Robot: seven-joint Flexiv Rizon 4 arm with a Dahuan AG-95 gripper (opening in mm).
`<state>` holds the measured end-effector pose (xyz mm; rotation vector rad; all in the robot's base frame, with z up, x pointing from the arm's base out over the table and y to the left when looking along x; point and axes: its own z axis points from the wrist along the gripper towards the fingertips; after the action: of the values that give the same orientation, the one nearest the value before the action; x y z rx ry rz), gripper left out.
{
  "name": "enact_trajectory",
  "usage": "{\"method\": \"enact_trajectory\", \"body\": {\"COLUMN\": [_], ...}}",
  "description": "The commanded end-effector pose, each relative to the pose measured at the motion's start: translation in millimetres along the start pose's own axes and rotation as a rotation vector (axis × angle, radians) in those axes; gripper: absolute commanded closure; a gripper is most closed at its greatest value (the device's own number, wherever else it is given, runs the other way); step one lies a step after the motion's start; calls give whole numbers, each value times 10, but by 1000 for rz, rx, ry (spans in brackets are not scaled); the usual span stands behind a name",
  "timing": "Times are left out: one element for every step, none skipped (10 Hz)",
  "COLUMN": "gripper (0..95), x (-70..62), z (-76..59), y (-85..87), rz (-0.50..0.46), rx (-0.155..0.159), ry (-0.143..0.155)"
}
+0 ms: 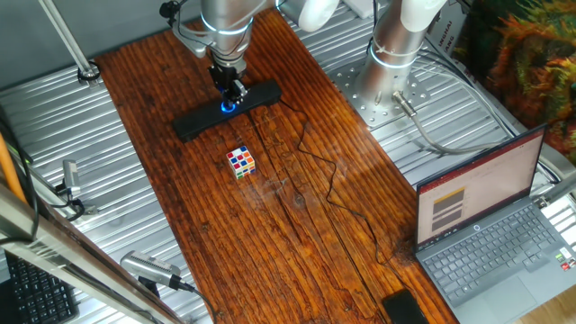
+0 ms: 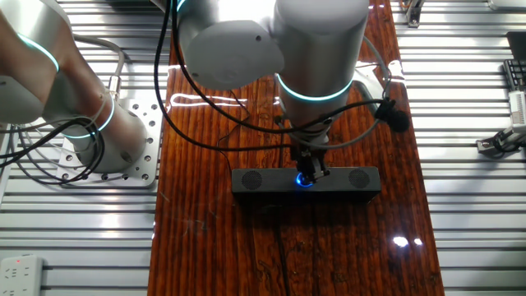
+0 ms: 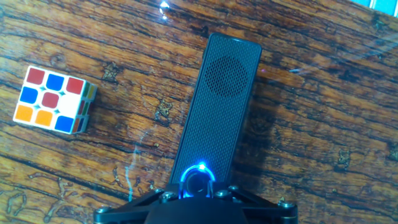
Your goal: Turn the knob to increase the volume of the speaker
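The knob [image 3: 198, 182], ringed in blue light, sits at the middle of the speaker [image 1: 227, 110], and the end effector [image 2: 309, 174] is right down on it, fingers closed narrow around the little dial from above. In the hand view the blue ring glows just past the black housing at the bottom edge, with the speaker's mesh face running away up the frame to its rounded end.

The speaker lies flat on the wooden surface [image 1: 297, 225], set crosswise in the far half of the plank. In the other fixed view both its ends stop short of the surface's long edges, with bare wood at each end. Its thin black cable [image 1: 333, 175] snakes off from one end toward the near side.

The puzzle cube [image 1: 240, 162] stands apart from the speaker, just on the near side of it, not touching. Beyond the cube, a long run of bare wood stretches to the near end.

Overlapping the surface's edge, an open laptop [image 1: 490, 225] faces the scene, well clear of the arm.
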<state>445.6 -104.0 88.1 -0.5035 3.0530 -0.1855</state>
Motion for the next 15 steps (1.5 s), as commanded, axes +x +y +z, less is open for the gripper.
{"method": "enact_trajectory", "body": {"gripper": [570,570,570,570,570,570,570,570,570,570,570,570,570,570,570], "x": [3,1,1,2,1,0,-1,-1,-2,-3,-3,-3,-3,0,7], "z": [12,19,21,24,27,31,46,51,58,62,65,67,73,77,83], "y": [-2,-3,-3,-4,-4,-5,-6,-6,-6,-6,-6,-6,-6,-5,-2], "rz": [-4,-9,-9,-9,-8,-7,-4,-2,-3,-2,-2,-3,-14,-19,-23], "rx": [0,-2,-3,-1,0,0,3,5,9,14,15,17,22,22,23], "ry": [-1,-3,-6,-2,1,1,4,5,4,7,6,6,5,2,1]}}
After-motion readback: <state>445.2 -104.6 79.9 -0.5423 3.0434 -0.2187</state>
